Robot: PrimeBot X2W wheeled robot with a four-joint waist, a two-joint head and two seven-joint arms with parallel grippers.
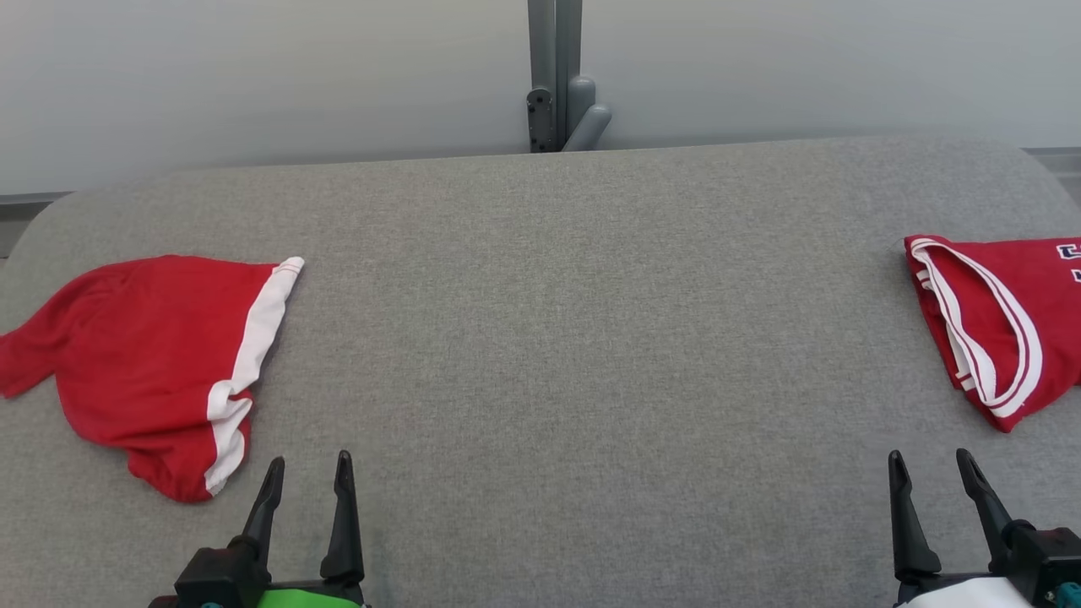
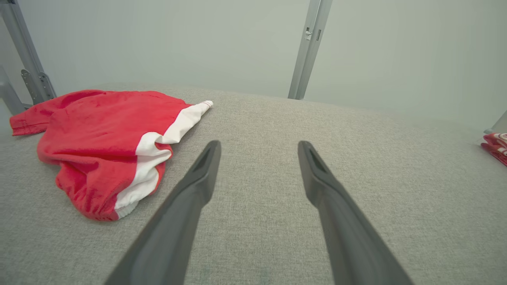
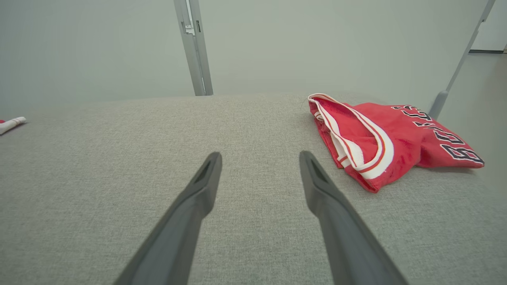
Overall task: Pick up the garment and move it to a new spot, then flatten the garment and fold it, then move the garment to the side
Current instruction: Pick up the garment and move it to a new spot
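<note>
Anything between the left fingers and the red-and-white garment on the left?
Nothing visible. Only bare grey fabric surface lies between the open left gripper and the red-and-white garment, just ahead to its left.

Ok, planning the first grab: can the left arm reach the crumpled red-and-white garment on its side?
Probably yes: the left gripper is open, and the garment lies just beside it, with bare table between.
</note>
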